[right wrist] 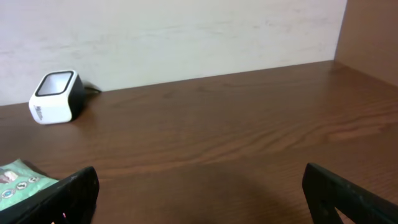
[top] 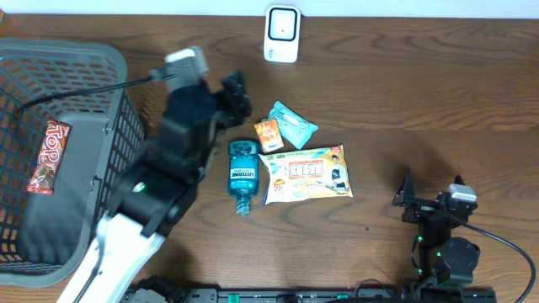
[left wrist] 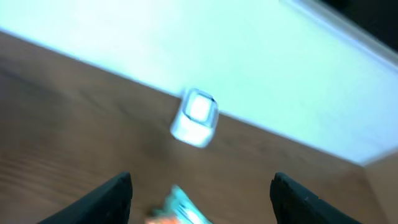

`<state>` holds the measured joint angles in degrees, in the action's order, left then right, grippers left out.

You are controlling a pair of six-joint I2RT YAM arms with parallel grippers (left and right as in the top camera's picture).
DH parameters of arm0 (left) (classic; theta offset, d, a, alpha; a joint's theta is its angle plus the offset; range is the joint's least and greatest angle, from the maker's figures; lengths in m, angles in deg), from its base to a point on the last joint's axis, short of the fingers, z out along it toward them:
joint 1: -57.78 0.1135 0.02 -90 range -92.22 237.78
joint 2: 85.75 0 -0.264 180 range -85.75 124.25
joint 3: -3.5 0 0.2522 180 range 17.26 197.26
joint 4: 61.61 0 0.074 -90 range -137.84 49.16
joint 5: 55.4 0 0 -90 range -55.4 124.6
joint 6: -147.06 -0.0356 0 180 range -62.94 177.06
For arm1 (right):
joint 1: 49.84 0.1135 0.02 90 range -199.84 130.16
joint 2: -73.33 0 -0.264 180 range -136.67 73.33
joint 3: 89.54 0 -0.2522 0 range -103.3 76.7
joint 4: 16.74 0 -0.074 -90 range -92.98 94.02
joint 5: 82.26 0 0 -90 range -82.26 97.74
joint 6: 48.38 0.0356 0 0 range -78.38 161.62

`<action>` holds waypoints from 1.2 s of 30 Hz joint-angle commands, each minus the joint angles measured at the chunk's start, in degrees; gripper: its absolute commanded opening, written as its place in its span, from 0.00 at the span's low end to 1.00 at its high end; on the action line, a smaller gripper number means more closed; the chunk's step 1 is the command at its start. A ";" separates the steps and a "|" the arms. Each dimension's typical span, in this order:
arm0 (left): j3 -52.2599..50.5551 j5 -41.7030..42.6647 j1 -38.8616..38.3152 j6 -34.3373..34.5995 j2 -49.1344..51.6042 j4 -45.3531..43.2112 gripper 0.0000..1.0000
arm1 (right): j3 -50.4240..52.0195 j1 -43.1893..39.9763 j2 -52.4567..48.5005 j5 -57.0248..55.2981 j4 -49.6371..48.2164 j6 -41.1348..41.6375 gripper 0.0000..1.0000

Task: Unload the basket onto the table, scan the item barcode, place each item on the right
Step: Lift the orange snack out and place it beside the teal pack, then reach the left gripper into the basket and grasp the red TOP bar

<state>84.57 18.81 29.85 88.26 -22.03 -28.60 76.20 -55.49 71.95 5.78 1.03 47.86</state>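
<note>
Left tool (left wrist: 202, 186) spread wide, wrist view blurred, scanner (left wrist: 196, 117) smeared, right tool (right wrist: 199, 177) gaping — fingers cropped by frame edge

The bar (top: 48, 157) reads "TOP"; the blue bottle (top: 242, 172) reads "LISTERINE".

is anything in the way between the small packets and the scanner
Nothing visible does. Only bare table lies between the teal packet, the orange packet beside it, and the scanner at the back edge. The left end effector is open and empty, off to their left, not across that path.
</note>
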 commanded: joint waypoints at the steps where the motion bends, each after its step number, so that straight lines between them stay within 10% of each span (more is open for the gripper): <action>1: 2.21 -15.32 3.72 -5.66 -4.81 4.15 0.72 | 0.17 0.07 0.24 -0.28 0.04 -0.74 0.99; 11: 2.62 -20.87 26.99 1.84 -10.97 12.61 0.79 | 0.17 0.07 0.24 -0.28 0.04 -0.74 0.99; 22: 2.16 -2.43 55.84 6.23 0.17 22.16 0.86 | 0.17 0.07 0.24 -0.26 0.04 -0.76 0.99; 36: 0.98 -2.84 62.14 -16.63 26.69 15.74 0.81 | 0.17 0.07 0.24 -0.28 0.04 -0.74 0.99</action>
<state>86.12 16.21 91.80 78.99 0.85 -11.44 76.20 -55.49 71.95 5.78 1.03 47.86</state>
